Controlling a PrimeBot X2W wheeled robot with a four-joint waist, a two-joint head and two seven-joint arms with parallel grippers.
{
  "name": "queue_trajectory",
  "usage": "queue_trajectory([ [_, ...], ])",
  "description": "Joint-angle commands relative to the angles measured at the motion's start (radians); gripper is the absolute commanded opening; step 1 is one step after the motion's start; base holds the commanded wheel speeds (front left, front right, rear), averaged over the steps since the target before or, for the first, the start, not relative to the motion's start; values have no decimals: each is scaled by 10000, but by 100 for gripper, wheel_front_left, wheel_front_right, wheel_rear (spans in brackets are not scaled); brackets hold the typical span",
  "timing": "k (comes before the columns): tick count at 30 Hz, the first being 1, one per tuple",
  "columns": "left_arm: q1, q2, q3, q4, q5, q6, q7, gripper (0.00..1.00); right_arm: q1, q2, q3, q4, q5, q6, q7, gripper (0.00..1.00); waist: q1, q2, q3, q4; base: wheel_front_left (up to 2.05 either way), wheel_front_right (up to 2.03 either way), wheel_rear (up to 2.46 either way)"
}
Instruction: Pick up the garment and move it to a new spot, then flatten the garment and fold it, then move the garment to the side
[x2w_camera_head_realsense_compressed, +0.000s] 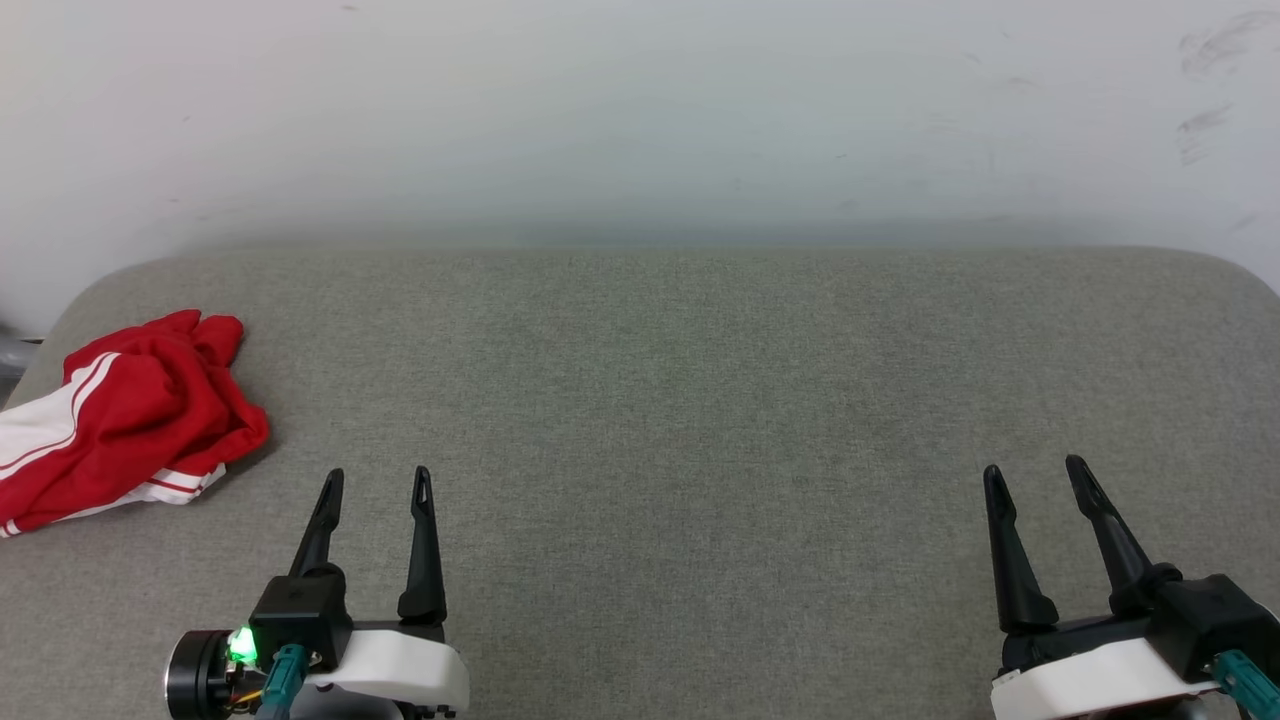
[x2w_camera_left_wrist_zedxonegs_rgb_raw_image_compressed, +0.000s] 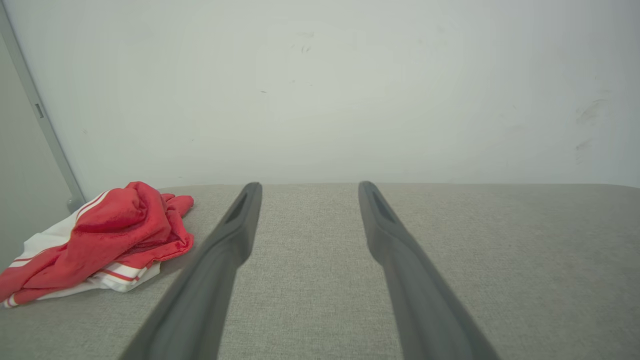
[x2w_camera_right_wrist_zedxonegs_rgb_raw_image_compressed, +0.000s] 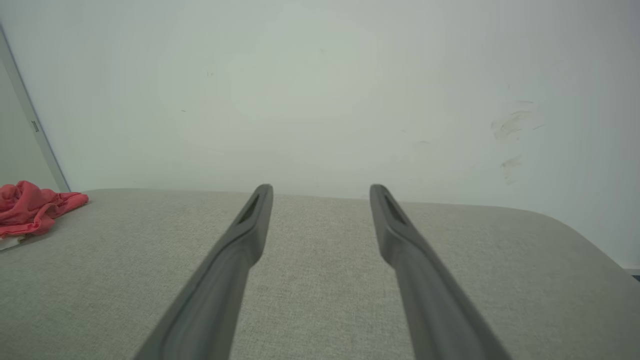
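Observation:
The garment (x2w_camera_head_realsense_compressed: 140, 415) lies crumpled in a red heap with white striped parts at the far left edge of the grey padded surface (x2w_camera_head_realsense_compressed: 700, 400). It also appears at the left in the left wrist view as the garment (x2w_camera_left_wrist_zedxonegs_rgb_raw_image_compressed: 110, 235) and small at the far left in the right wrist view as the garment (x2w_camera_right_wrist_zedxonegs_rgb_raw_image_compressed: 30, 207). My left gripper (x2w_camera_head_realsense_compressed: 378, 482) stands open at the lower left, just right of and nearer than the heap, touching nothing. Far from it at the lower right, my right gripper (x2w_camera_head_realsense_compressed: 1035, 474) is open too, with nothing between its fingers.
A pale wall (x2w_camera_head_realsense_compressed: 640, 120) rises directly behind the surface. The surface has rounded corners at the far left and far right. A grey vertical strip (x2w_camera_left_wrist_zedxonegs_rgb_raw_image_compressed: 40, 115) runs down the wall at the left, beside the heap.

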Motion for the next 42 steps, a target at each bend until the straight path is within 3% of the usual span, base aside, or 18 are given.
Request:
queue_trajectory([
  [1,96,-17,46,45,-13,-18,-32,100,64,16,-5,22,116,-7,-35,100,0,0,-7,5,0,0,0],
  [15,-81,-29,88,149,-137,-43,-32,100,101,16,36,29,260,-5,-34,100,0,0,31,534,0,0,0],
  [42,-148,-31,457,195,-585,71,-30,100,68,16,255,-38,200,-7,-30,100,0,0,304,4229,0,0,0],
])
